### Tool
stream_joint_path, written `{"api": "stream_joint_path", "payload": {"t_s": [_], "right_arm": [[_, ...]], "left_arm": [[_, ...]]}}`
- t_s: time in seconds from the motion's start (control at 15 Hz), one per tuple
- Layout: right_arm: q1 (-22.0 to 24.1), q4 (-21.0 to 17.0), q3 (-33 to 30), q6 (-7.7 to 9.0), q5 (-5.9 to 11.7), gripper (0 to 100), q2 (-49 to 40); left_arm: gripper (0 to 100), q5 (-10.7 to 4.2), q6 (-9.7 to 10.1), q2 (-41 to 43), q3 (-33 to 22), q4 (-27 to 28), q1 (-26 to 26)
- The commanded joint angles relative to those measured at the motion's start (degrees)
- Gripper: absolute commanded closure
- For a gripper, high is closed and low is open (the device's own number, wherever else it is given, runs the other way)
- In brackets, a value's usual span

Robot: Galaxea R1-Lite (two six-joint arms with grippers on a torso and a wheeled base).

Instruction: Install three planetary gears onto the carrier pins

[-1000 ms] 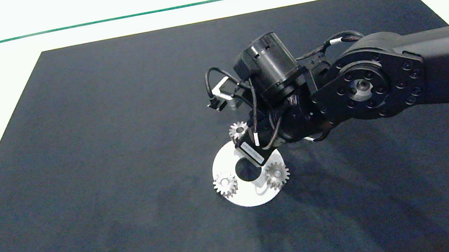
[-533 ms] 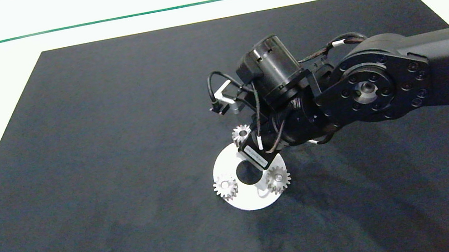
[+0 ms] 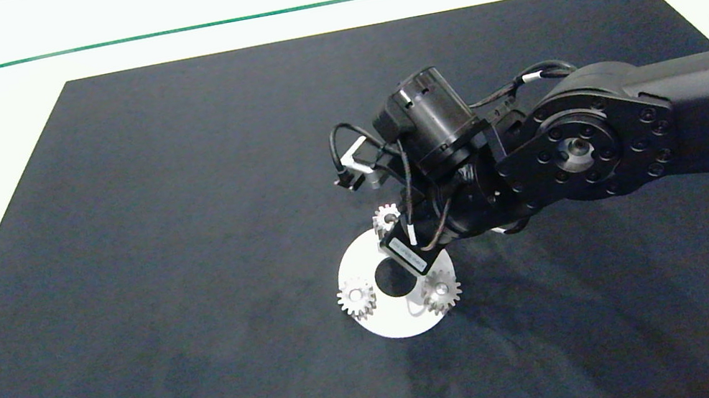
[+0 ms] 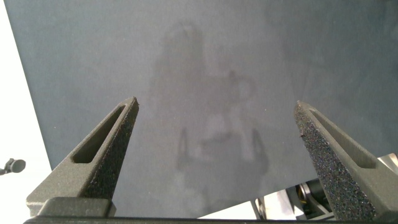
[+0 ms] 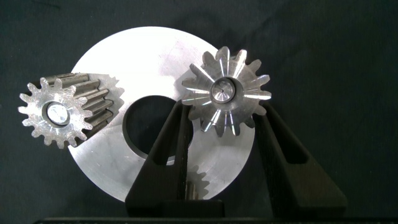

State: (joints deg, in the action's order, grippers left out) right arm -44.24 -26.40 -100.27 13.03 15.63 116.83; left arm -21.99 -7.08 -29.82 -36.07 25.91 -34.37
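Where the right gripper point(image 5: 225, 134) straddles a planetary gear point(image 5: 225, 93), clamped or not unclear, label point(image 3: 408, 256) unreadable, left gripper point(image 4: 217, 121) wide open, empty.

Quantity: three planetary gears point(image 3: 356, 298) point(image 3: 442, 291) point(image 3: 387, 216), one white disc point(image 3: 376, 323), one dark bench point(image 3: 190, 257). Carrier pins: two visible, each inside a gear bore point(image 5: 58, 112).

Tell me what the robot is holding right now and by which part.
The right gripper straddles one gear on the disc; a firm grip on its toothed rim cannot be told. The left gripper holds nothing.
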Motion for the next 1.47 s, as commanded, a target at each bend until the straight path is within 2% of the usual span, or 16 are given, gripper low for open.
{"api": "stream_joint_path", "payload": {"t_s": [0.07, 0.13, 0.27, 0.47, 0.6, 0.8, 0.93, 1.13, 1.33, 1.4, 1.47], "right_arm": [[0.03, -0.05, -0.02, -0.38, 0.28, 0, -0.12], [0.03, -0.14, 0.16, -0.99, 0.28, 0, -0.47], [0.12, -0.31, 0.34, -1.08, -0.16, 0, -2.14], [0.03, -5.15, 0.51, -1.43, -0.51, 0, -5.65], [0.03, -6.47, 0.95, -1.61, -0.51, 0, -8.11], [1.26, -6.47, 5.26, -1.43, -0.34, 0, -15.32], [3.37, -6.47, 9.48, -2.05, -0.16, 0, -20.77], [6.80, -6.47, 17.21, -5.30, 0.10, 0, -30.17], [12.51, -6.47, 24.86, -10.66, 2.74, 0, -39.93], [13.83, -6.55, 25.91, -11.27, 3.27, 0, -41.60], [18.49, -6.47, 29.69, -11.80, 3.71, 0, -46.70]], "left_arm": [[0, -0.16, -0.04, 0.02, -0.14, 0.11, 0.00], [0, -0.16, -0.04, 0.02, -0.40, 0.11, 0.09], [0, -0.16, -0.04, 0.11, -0.58, 0.11, 0.26], [0, -0.16, 0.05, 0.02, -0.40, 0.11, 0.97], [0, -0.16, 0.05, 0.11, -0.67, 0.11, 1.58], [0, -0.16, 0.05, 1.17, -1.98, 0.29, 3.25], [0, -0.16, 0.05, 2.22, -2.51, 1.08, 5.36], [0, -0.16, 0.05, 4.95, -3.30, 3.01, 7.91], [0, -0.16, 0.05, 8.55, -4.80, 7.23, 10.02], [0, -0.16, 0.05, 8.90, -4.80, 7.32, 10.72], [0, -0.24, 0.05, 9.69, -4.89, 7.32, 12.39]]}}
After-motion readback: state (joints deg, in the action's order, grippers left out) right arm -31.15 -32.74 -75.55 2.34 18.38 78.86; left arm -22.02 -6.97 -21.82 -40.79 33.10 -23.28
